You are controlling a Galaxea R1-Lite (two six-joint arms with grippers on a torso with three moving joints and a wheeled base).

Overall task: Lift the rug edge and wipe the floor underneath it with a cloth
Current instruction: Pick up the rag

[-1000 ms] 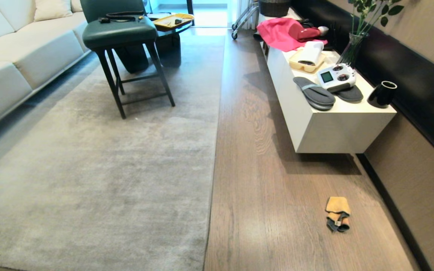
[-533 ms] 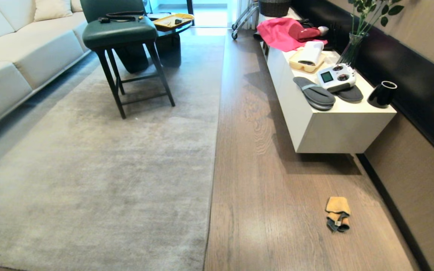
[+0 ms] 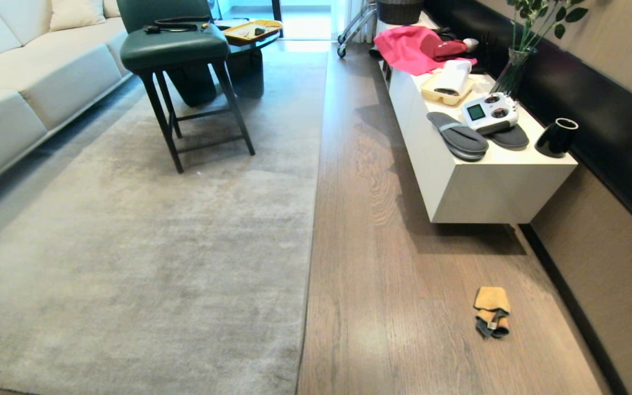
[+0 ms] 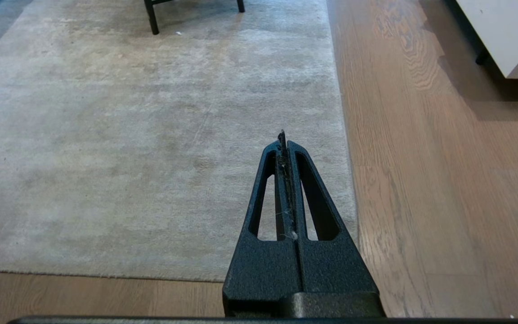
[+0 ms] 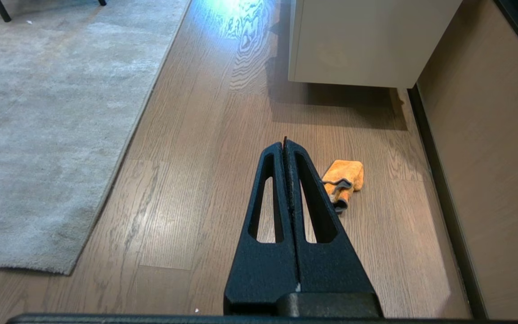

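Left gripper [image 4: 284,137] pressed closed, empty, above the rug near its corner. Right gripper [image 5: 285,143] closed, empty, above bare floor [image 3: 404,263]. Neither shows in head view. The rug edge [image 3: 311,230] runs near-to-far, flat. The cloth [image 3: 491,312] lies crumpled right of it, long axis roughly near-far, probably folded; only the wrist views show the rug's near corner.

Bright daylight enters from the doorway [image 3: 305,16] at the far end, laying a glossy sheen on the floor [image 3: 382,181] — strong glare in the right wrist view; the cabinet [image 3: 480,186] casts a soft shadow, focus sharp, edges slightly bowed
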